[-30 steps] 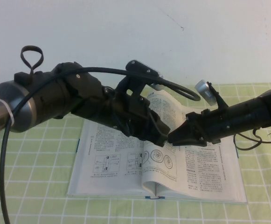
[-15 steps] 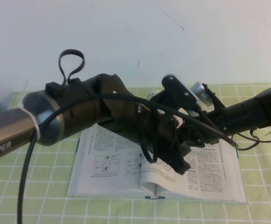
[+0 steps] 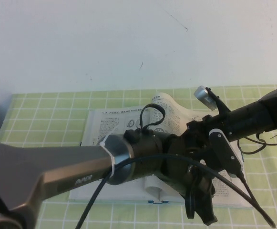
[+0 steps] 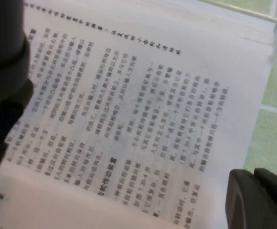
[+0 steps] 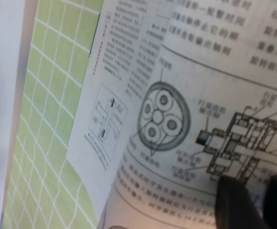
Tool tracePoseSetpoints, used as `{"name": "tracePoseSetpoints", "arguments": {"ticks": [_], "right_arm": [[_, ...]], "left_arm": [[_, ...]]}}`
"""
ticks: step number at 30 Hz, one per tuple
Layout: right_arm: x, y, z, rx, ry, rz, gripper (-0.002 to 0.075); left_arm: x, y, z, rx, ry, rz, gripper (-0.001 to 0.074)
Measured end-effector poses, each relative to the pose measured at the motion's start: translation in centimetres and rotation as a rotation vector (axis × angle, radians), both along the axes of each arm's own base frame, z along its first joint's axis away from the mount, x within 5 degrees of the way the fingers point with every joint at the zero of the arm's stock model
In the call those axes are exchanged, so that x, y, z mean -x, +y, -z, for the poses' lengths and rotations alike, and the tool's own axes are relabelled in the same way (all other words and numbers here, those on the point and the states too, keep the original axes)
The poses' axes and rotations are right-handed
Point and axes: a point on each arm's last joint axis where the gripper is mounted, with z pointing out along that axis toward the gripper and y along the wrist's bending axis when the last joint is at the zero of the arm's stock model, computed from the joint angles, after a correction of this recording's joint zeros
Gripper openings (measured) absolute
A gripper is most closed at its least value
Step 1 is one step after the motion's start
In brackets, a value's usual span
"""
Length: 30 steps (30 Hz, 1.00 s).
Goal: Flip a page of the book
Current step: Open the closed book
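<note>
The book [image 3: 97, 138] lies open on the green cloth. The page [image 3: 169, 107] stands raised in a curve near the spine. In the right wrist view its shaft-machine face [image 5: 200, 119] bulges in front of my right gripper [image 5: 254, 186], whose fingers stand close together with paper between them. In the high view the right arm [image 3: 245, 117] reaches in from the right and its tip is hidden behind the left arm. My left gripper [image 3: 200, 212] is shut and empty, pointing down over the front of the right-hand leaf. It also shows in the left wrist view [image 4: 253, 175] beside the text page [image 4: 128, 109].
The left arm [image 3: 81, 176] fills the front of the high view and hides the book's middle. Its cable [image 3: 245, 193] trails past the book's right front corner. Green checked cloth [image 3: 47, 109] surrounds the book. A white wall stands behind.
My left arm has swung right and toward the front, from over the spine to the right-hand leaf's front part. The right arm and raised page have stayed put.
</note>
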Motion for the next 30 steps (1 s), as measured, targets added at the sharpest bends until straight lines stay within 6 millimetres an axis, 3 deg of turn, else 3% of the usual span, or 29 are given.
{"name": "tracePoseSetpoints", "arguments": {"ticks": [7, 21, 30], "right_arm": [[0.1, 0.0, 0.0, 0.001, -0.004, -0.017, 0.0156], [0.4, -0.1, 0.1, 0.02, -0.01, -0.062, 0.0155], [-0.1, -2.4, -0.1, 0.051, -0.026, -0.048, 0.0073]], "left_arm": [[-0.5, -0.4, 2.2, -0.034, -0.006, -0.007, -0.0004], [-0.7, -0.6, 2.7, -0.058, 0.033, -0.067, -0.0004], [-0.8, -0.6, 2.7, -0.059, 0.031, -0.068, -0.0004]]}}
